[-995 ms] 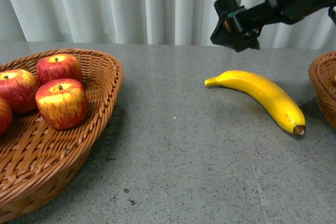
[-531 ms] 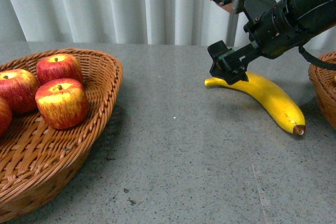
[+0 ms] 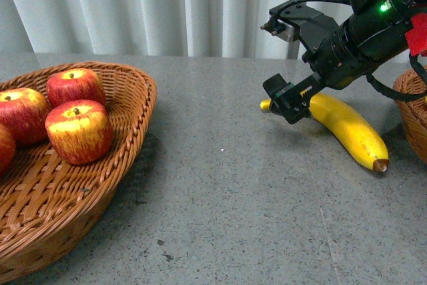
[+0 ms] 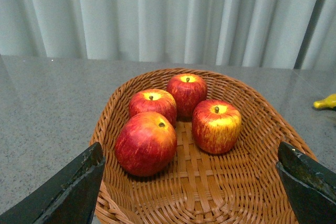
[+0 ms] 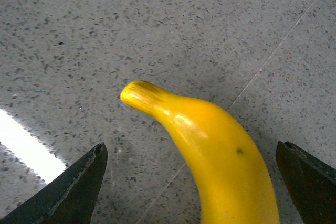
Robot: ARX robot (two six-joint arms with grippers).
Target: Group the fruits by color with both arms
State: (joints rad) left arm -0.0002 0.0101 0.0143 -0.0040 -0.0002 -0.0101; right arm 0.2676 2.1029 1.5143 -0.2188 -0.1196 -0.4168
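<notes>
Right pincer [image 3: 288, 98] hangs low over the stem end of the banana [image 3: 347, 128], its jaws spread wide on either side of the fruit in the right wrist view, touching nothing. That banana lies on the grey speckled counter [image 3: 233, 185] at the right, its brown tip pointing toward the near right, close to the rim of a wicker basket [image 3: 412, 108] at the right edge. Left pincer [image 4: 189, 184] also stands wide open, hovering above the large wicker basket [image 3: 127, 118] on the left. Four red apples [image 4: 184, 114] with yellow-streaked tops sit together inside that basket. Nothing lies on the counter between the left basket and the banana. Pale curtains [image 3: 167, 5] hang behind the far edge.
</notes>
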